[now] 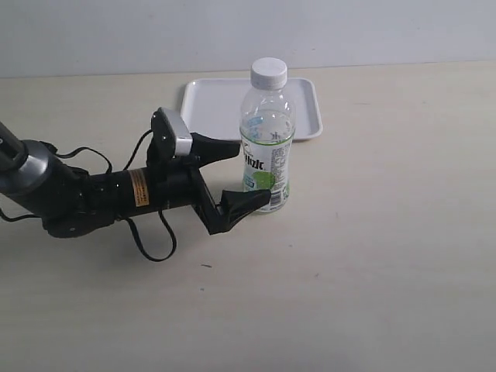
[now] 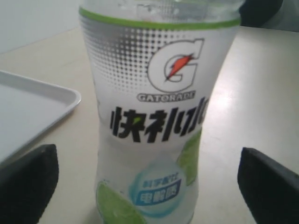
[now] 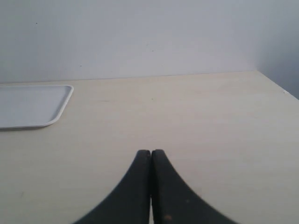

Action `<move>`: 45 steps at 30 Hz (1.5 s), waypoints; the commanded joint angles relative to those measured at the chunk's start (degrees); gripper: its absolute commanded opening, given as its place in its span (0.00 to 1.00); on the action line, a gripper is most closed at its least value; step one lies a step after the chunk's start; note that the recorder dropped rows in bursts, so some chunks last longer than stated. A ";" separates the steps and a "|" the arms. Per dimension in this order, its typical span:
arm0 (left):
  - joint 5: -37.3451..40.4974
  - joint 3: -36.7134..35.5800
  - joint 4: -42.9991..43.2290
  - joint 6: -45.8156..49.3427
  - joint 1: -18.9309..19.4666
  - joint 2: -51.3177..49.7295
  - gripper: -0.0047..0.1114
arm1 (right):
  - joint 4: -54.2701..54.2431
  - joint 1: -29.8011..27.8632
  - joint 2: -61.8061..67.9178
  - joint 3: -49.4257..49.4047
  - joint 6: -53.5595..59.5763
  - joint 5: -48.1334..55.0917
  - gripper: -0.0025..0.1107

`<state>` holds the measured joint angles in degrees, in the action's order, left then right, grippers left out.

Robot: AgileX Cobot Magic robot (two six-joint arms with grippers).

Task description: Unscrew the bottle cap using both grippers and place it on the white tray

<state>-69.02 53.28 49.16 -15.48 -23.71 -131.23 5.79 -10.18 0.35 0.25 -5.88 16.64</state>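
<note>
- Now our left gripper (image 1: 252, 174) stands wide open around the lower body of the bottle (image 1: 267, 147), holding nothing.
- Our right gripper (image 3: 150, 156) is closed and empty over the table (image 3: 210, 116), right of the white tray (image 1: 213, 108).
- The bottle stands upright just near of the tray, with the bottle cap (image 1: 269, 72) on.
- We judge the plastic thin, slick and squashy, so clamp the labelled waist and pinch the cap's side.

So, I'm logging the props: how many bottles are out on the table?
1. The bottle stands upright on the table near the white tray, between the open jaws of the left gripper. No other shows in any view.
</note>
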 commanded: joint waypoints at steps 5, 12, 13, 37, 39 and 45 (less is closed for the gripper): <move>-0.95 3.04 -0.04 0.04 -0.52 -2.02 0.94 | 0.13 -0.45 -0.35 -0.25 0.03 -0.35 0.02; -0.95 5.40 -0.43 0.30 -2.77 -3.70 0.94 | 0.13 -0.45 -0.35 -0.25 0.03 -0.35 0.02; -0.95 5.96 -0.43 0.30 -3.29 -3.95 0.94 | 0.13 -0.45 -0.35 -0.25 0.03 -0.35 0.02; -0.95 8.86 -4.60 1.79 -4.87 -6.06 0.28 | 0.13 -0.45 -0.35 -0.25 0.03 -0.35 0.02; -0.95 8.86 -4.66 1.79 -4.87 -6.06 0.12 | 0.13 -0.45 -0.35 -0.25 0.03 -0.35 0.02; -0.95 8.86 -4.55 2.02 -4.87 -6.06 0.04 | 0.13 -0.45 -0.35 -0.25 0.03 -0.35 0.02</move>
<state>-69.02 61.88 45.24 -13.56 -28.31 -137.16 5.79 -10.18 0.35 0.25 -5.88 16.64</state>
